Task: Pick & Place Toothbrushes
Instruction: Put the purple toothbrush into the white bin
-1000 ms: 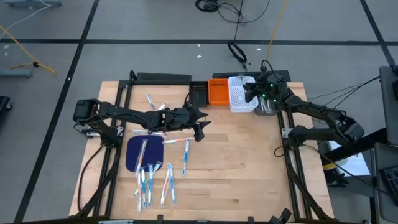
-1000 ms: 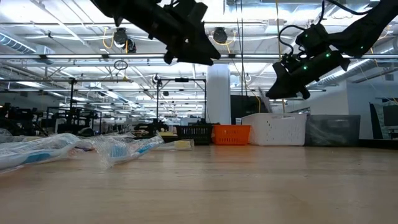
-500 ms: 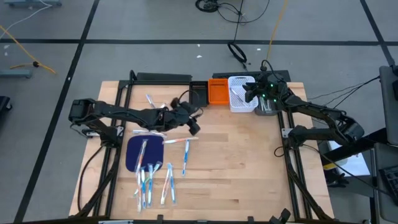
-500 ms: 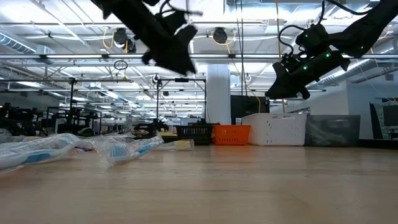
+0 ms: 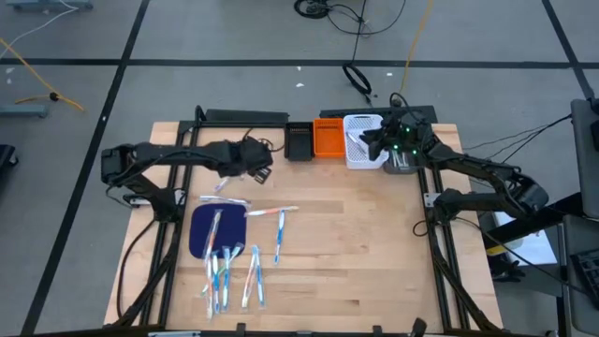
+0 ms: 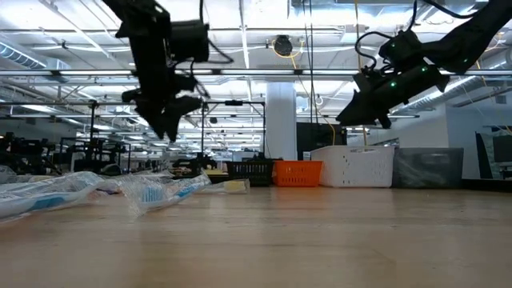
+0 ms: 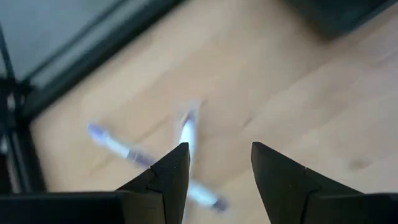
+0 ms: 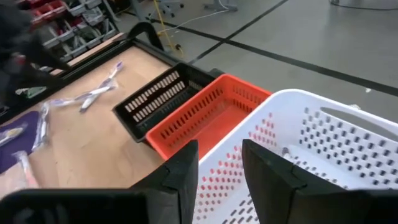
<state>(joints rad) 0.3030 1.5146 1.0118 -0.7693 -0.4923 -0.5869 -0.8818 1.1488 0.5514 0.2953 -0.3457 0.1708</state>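
Several toothbrushes (image 5: 229, 257) lie on and around the dark blue mat (image 5: 201, 234) at the table's near left. Two more (image 5: 278, 223) lie just right of the mat. A crossed pair (image 7: 186, 127) lies flat on the wood under my left gripper (image 5: 261, 171), which hangs open and empty above the far left of the table (image 6: 170, 128). My right gripper (image 5: 368, 142) hovers open and empty over the white bin (image 8: 311, 143) at the far edge (image 6: 346, 118).
Black bin (image 5: 299, 143), orange bin (image 5: 328, 139) and white bin (image 5: 360, 150) stand side by side at the far edge. The low view shows wrapped toothbrushes (image 6: 152, 190) on its left. Bare wood (image 5: 365, 243) fills the table's right half.
My left gripper has swung from above the table's middle toward the far left, turning as it went, and now points down over the crossed pair of toothbrushes. It has stayed open and empty.
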